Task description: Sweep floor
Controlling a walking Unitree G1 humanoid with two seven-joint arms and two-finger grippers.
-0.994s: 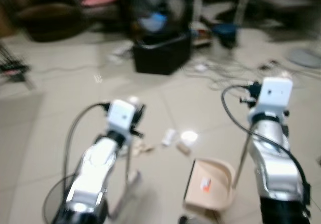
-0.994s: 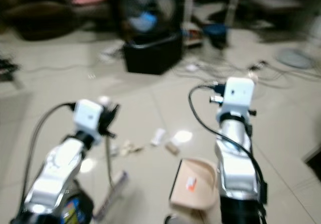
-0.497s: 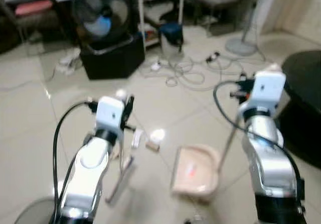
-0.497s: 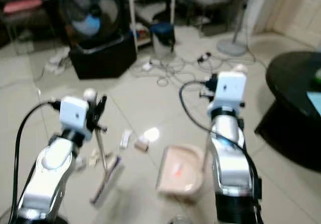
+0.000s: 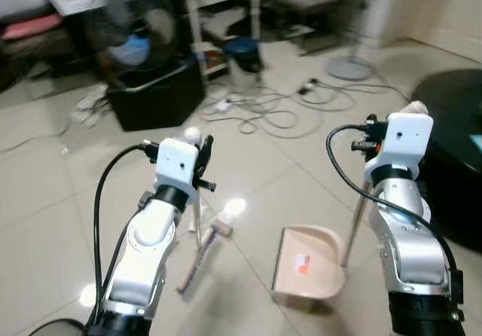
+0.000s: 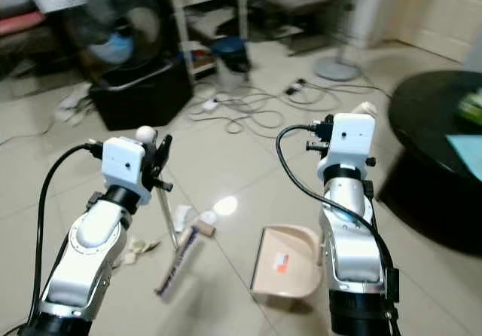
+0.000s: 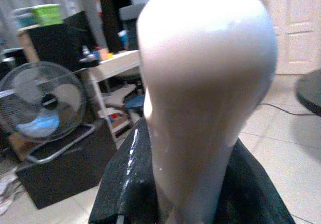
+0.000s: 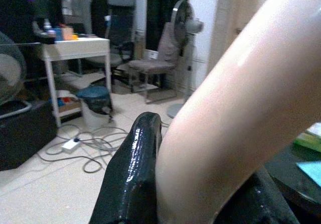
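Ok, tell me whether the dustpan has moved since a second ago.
Yes. The dustpan has shifted to the robot's right, away from the litter on the floor; the gap between them has widened.

The floor [image 5: 68, 200] is pale tile, polished enough to throw back a bright glare spot near the centre of the frame. The dustpan [image 5: 307, 268], lower centre-right, looks like smooth beige plastic with a dull sheen. The broom handle knob [image 7: 205, 83] is glossy cream plastic, and the left pincer [image 7: 130, 184] fingers [image 7: 125, 189] around it are shiny black. The right pincer [image 8: 150, 184] shows the same wet-looking black finish. Both arms [image 5: 147, 253] are brushed silver metal with white plastic wrist housings. The black bin [image 5: 154, 95], upper left, looks matt.
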